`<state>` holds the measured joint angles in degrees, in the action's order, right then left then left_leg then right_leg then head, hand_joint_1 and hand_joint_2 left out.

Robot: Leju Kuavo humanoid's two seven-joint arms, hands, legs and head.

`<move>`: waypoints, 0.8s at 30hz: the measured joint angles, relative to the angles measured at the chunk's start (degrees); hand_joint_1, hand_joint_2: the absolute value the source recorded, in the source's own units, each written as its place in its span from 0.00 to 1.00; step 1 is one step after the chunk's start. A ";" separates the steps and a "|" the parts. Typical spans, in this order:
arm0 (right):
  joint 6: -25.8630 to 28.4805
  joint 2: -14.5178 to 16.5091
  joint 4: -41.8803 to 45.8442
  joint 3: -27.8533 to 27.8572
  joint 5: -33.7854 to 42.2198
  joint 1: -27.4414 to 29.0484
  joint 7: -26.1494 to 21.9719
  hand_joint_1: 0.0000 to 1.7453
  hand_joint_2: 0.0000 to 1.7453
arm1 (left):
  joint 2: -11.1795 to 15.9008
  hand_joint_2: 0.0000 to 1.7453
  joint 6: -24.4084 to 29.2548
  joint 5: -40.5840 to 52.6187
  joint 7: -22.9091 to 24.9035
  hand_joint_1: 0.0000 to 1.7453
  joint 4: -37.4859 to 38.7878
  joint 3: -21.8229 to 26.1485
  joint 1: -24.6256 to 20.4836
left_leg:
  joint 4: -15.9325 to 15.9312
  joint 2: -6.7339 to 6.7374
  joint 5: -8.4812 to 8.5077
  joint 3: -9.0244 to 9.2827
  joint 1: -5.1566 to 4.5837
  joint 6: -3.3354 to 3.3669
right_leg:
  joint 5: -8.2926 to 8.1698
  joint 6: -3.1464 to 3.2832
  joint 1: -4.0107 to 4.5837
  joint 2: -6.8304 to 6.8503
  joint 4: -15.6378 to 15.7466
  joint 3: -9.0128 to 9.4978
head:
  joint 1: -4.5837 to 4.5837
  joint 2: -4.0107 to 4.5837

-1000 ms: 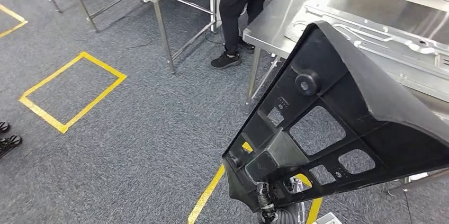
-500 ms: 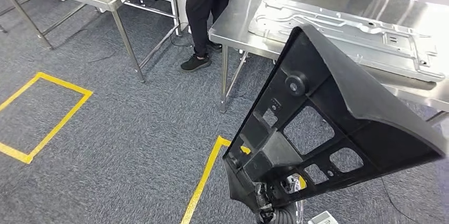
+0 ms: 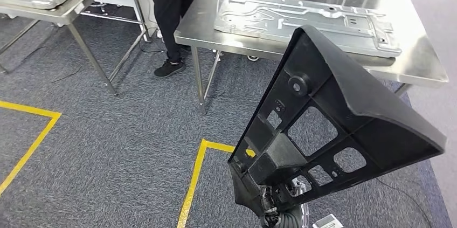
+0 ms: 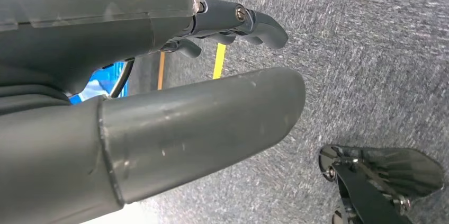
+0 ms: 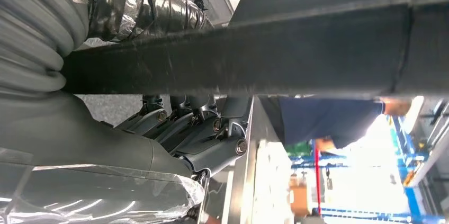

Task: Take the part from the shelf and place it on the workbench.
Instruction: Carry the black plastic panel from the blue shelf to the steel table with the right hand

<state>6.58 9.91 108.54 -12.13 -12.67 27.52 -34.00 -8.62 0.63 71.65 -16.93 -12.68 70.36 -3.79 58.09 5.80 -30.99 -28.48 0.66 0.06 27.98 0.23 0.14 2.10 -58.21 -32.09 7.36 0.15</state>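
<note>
A large black plastic part (image 3: 334,125) with cut-out windows and a round knob stands tilted in the head view, its narrow end low. My right hand (image 3: 272,206) grips that narrow end from below. In the right wrist view the fingers (image 5: 196,128) curl around the part's long black edge (image 5: 265,54). The steel workbench (image 3: 417,63) lies just beyond the part, with a pressed metal panel (image 3: 307,15) flat on it. My left hand (image 4: 159,75) hangs over the carpet, thumb and fingers apart, holding nothing.
A person in dark trousers and black shoes (image 3: 170,18) stands between the workbench and a second steel table (image 3: 64,12) at the left. Yellow tape lines (image 3: 191,185) mark the grey carpet. The workbench legs (image 3: 199,82) stand ahead of me.
The whole picture has shifted: the camera turned, so the workbench now lies more centred and fuller in view. The black part stays in my right hand as before.
</note>
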 joint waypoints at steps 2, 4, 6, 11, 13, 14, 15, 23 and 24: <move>0.05 0.02 -0.01 0.00 -0.05 0.00 0.02 1.00 1.00 | 0.02 0.00 -0.02 0.02 -0.01 0.00 0.00 0.01 0.02 | 3.73 -2.80 -2.49 -1.62 0.11 -0.50 | -0.35 0.52 -0.50 -1.20 0.59 0.29 | -0.05 0.00; 0.06 0.03 -0.09 -0.01 -0.10 -0.04 0.05 1.00 1.00 | 0.03 0.00 -0.03 0.02 -0.01 0.00 0.00 0.01 0.17 | 11.00 -4.79 -5.82 -5.28 0.14 -0.65 | -0.38 0.77 -0.48 -2.48 0.61 0.24 | -0.07 0.00; 0.06 0.03 -0.20 -0.01 -0.11 -0.03 0.06 1.00 1.00 | 0.04 0.00 -0.04 0.02 -0.01 0.00 0.00 0.02 0.38 | 15.23 -5.17 -6.21 -7.82 0.15 -0.69 | -0.33 0.85 -0.45 -4.08 0.48 0.28 | -0.07 0.00; 0.11 0.03 -0.26 -0.02 -0.33 -0.07 0.25 1.00 1.00 | 0.14 0.00 -0.06 0.06 -0.10 0.00 0.00 0.04 0.51 | 2.46 -9.66 1.85 -3.42 0.55 -0.24 | 0.46 -0.10 -0.62 -8.01 -0.94 -0.04 | -0.05 0.00; 0.15 0.02 -0.28 -0.02 -0.54 -0.05 0.42 1.00 1.00 | 0.14 0.00 -0.09 0.10 -0.14 0.00 0.00 0.04 0.38 | 1.35 -10.26 1.79 -3.00 0.45 0.17 | 0.43 -0.77 -0.66 -9.29 -1.17 -0.54 | -0.04 0.00; 0.19 0.02 -0.28 -0.02 -0.64 -0.01 0.54 1.00 1.00 | 0.09 0.00 -0.11 0.12 -0.16 0.00 0.01 0.04 0.31 | 1.31 -9.55 1.90 -2.94 0.47 0.50 | 0.32 -1.07 -0.76 -9.93 -1.07 -0.69 | -0.06 0.00; 0.23 0.01 -0.28 -0.02 -0.70 0.06 0.64 1.00 1.00 | 0.03 0.00 -0.13 0.14 -0.16 0.00 0.01 0.04 0.24 | 1.10 -8.85 2.03 -2.83 0.53 0.85 | 0.48 -1.34 -0.73 -9.57 -1.31 -0.88 | -0.04 0.00; 1.92 -0.20 -1.19 -0.22 -3.09 -0.14 1.68 1.00 1.00 | 0.00 0.00 -0.73 0.19 -0.62 0.00 0.00 0.07 0.44 | 0.49 -3.97 1.89 -2.32 0.38 1.93 | 4.46 -2.33 -0.87 -2.21 -12.93 -6.41 | 0.14 0.00; 2.27 -0.30 -1.35 -0.36 -3.53 -0.16 1.83 1.00 1.00 | -0.01 0.00 -0.81 0.18 -0.66 0.00 0.00 0.07 0.35 | 0.48 -3.79 1.80 -2.14 0.36 1.84 | 2.44 -1.94 -0.73 -2.02 -8.77 -4.18 | 0.15 0.00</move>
<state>8.86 9.61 107.19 -12.49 -16.20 27.36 -32.17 -8.62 -0.18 71.83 -17.60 -12.68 70.43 -3.44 58.57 2.00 -29.19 -30.62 1.02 1.89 30.42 -1.71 -0.59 0.09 -66.98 -36.27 7.51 0.15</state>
